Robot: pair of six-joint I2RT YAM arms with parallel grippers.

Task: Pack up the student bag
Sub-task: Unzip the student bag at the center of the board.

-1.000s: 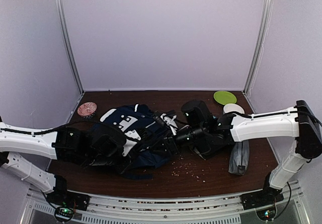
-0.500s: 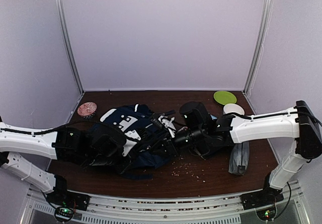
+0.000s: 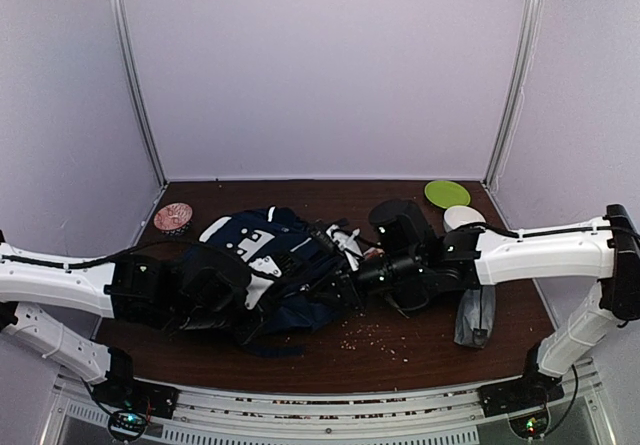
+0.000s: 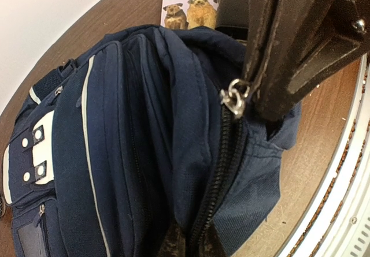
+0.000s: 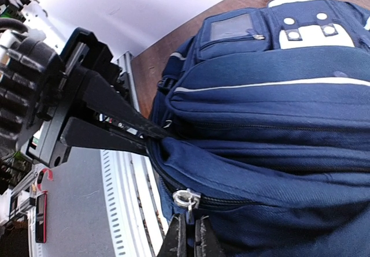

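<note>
The student bag (image 3: pixel 270 260), a navy backpack with a white patch and a thin white stripe, lies at the table's centre-left. It fills the left wrist view (image 4: pixel 115 153) and the right wrist view (image 5: pixel 277 95). My left gripper (image 3: pixel 262 310) is shut on the bag's fabric edge beside the zipper track (image 4: pixel 191 246). My right gripper (image 3: pixel 342 285) is shut on the metal zipper pull (image 5: pixel 186 200), which also shows in the left wrist view (image 4: pixel 234 98). The zipper is closed between the slider and the left fingers. The bag's inside is hidden.
A dog-picture booklet (image 4: pixel 191 6) lies just beyond the bag. A grey zip pouch (image 3: pixel 476 315) lies at the right. A green plate (image 3: pixel 447 193) and a white bowl (image 3: pixel 463 215) sit at the back right, a pink bowl (image 3: pixel 173 216) at the back left. Crumbs (image 3: pixel 375 337) dot the front.
My right arm has shifted a little to the right, now holding the zipper pull, and the bag's right side moved with it. The left arm has stayed put.
</note>
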